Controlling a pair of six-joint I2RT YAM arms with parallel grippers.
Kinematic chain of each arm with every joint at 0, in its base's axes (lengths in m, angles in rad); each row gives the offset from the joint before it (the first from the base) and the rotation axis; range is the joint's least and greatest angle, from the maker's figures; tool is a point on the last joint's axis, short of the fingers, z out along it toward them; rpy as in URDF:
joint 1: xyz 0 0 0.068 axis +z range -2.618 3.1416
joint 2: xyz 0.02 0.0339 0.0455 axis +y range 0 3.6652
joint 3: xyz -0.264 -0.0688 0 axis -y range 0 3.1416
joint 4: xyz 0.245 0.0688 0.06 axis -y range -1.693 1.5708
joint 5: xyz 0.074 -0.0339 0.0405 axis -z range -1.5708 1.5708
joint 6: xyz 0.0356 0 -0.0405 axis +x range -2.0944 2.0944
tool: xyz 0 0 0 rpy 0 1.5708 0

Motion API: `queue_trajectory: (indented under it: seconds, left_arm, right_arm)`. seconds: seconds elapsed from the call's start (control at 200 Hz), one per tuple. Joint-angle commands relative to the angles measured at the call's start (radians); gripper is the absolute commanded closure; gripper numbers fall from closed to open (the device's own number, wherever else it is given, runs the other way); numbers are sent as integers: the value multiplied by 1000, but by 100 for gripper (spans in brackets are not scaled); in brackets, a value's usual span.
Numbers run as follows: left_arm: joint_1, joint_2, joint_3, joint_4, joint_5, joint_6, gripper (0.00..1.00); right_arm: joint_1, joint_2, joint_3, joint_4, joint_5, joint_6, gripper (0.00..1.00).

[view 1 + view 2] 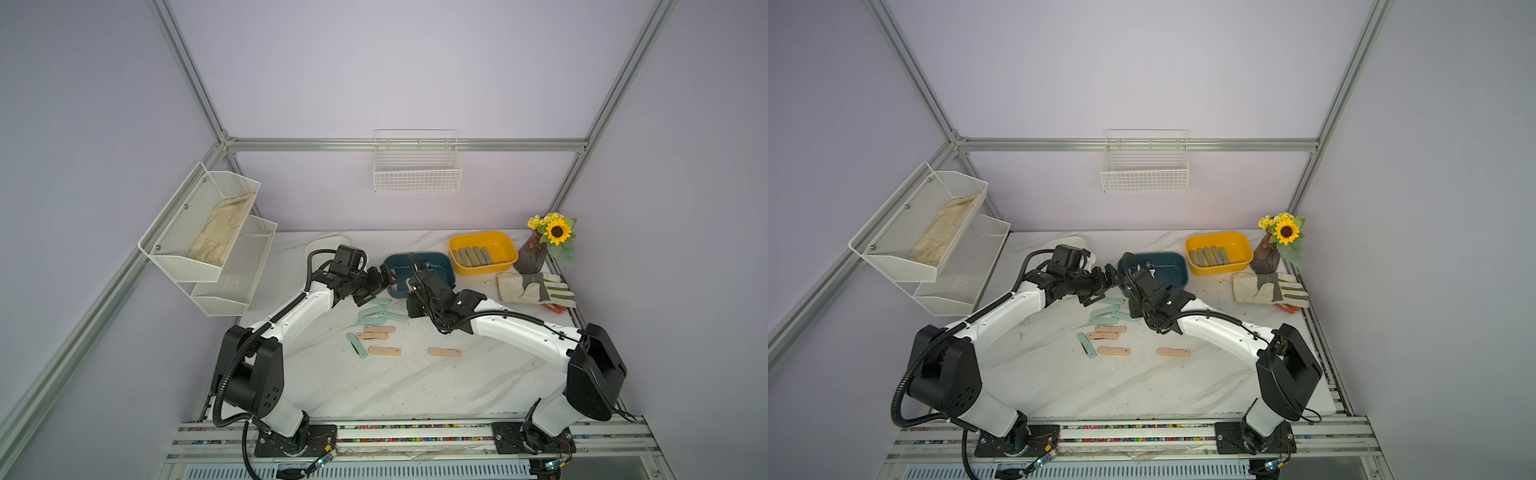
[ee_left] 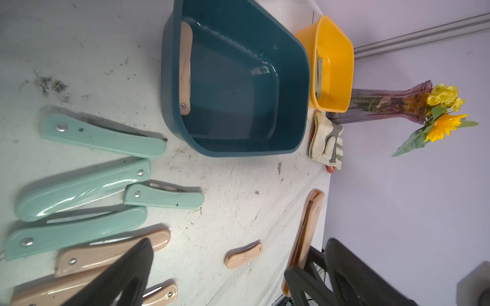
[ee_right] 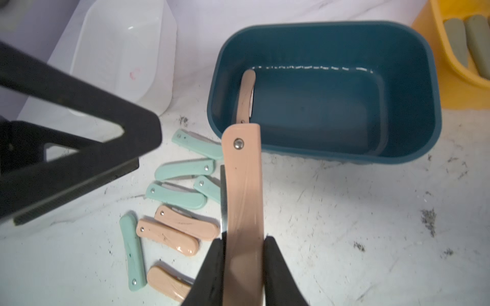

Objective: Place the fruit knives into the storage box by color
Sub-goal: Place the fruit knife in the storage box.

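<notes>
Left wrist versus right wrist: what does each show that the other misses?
Left wrist only: the vase and glove. Right wrist only: the white bin. Both: the blue bin with one pink knife inside, the yellow bin, loose mint knives, and the held pink knife in the right gripper, jaws shut on it.

A robotics lab cell: aluminium frame [image 1: 407, 144], lilac walls [image 1: 395, 62], two rail-mounted arms [image 1: 299, 311].

Five mint knives [image 1: 371, 321], six pink knives [image 1: 384, 351], five olive knives [image 1: 471, 257], three boxes [image 1: 440, 259].
</notes>
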Motion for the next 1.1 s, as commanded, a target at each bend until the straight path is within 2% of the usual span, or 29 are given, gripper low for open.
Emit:
queue_trajectory:
  seconds: [0.0, 0.295, 0.635, 1.095]
  left_arm:
    - [39, -1, 104, -10, -1, 32, 0]
    - [106, -15, 108, -25, 10, 45, 0]
    - [117, 4, 108, -22, 28, 45, 0]
    - [118, 22, 113, -19, 35, 44, 0]
  right_arm:
    - [-26, 76, 73, 4, -7, -52, 78]
    - [-144, 288, 263, 55, -106, -102, 78]
    - [-196, 512, 444, 46, -152, -133, 78]
    - [-226, 657, 564, 40, -178, -140, 78]
